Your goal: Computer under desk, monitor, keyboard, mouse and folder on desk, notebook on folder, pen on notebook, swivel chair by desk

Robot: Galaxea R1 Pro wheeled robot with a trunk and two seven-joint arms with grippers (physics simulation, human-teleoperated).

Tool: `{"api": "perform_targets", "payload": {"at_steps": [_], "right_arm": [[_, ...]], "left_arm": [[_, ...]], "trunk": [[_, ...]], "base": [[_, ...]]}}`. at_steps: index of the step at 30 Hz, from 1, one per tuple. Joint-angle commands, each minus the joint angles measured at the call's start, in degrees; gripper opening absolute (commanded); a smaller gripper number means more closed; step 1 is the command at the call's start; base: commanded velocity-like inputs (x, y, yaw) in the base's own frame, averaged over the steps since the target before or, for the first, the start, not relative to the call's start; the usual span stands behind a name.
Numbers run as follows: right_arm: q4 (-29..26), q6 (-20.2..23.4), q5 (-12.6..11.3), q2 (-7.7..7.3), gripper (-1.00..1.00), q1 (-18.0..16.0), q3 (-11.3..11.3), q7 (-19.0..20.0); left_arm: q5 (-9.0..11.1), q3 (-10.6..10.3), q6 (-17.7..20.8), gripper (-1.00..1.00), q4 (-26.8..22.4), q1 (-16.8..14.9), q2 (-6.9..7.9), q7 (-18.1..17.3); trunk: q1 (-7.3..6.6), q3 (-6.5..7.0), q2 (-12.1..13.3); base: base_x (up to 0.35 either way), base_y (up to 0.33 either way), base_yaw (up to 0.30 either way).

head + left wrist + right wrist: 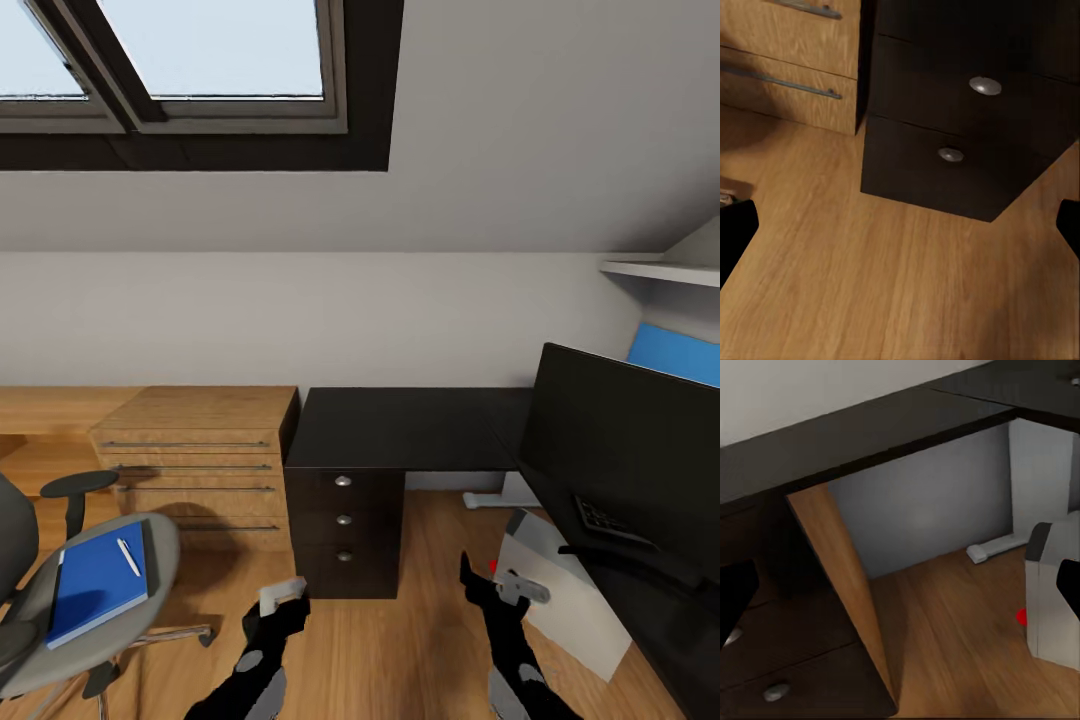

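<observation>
Both jaws are wide open and hold nothing: the left gripper [283, 592] and the right gripper [508, 583] hang low over the wood floor [400, 650]. The blue folder [98, 580] lies flat on the seat of the swivel chair [25, 640], well off to the left of the left gripper, and the little white pen [128, 557] rests on top of it. I cannot pick out the notebook. If the folder tips when lifted, the pen may roll off onto the floor. The chair has wheels, so a bump could push it away. The monitor [625, 450] and keyboard [612, 520] look tilted at the right, above the grey computer [560, 590], on the desk [400, 430].
</observation>
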Motion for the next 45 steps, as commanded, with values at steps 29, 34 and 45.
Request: {"api": "perform_targets", "payload": {"at_steps": [29,34,45], "right_arm": [[-38.3,59.1,-0.9,-0.47,1.0,1.0,-0.6,-18.7],[-38.3,59.1,-0.9,-0.51,1.0,1.0,-0.6,-18.7],[-38.7,56.4,-0.9,-0.34,1.0,1.4,-0.5,-18.8]], "left_arm": [[-0.4,-0.8,34.1,1.0,-21.9,0.0,0.28,0.6],[-0.4,-0.8,34.1,1.0,-21.9,0.0,0.3,0.6],[-0.4,-0.8,34.1,1.0,-21.9,0.0,0.28,0.6]], "trunk": [[0.0,-0.07,0.0],[0.0,-0.07,0.0],[0.0,-0.07,0.0]], "base": [[0.032,0.0,0.0],[0.085,0.0,0.0],[-0.167,0.0,0.0]]}}
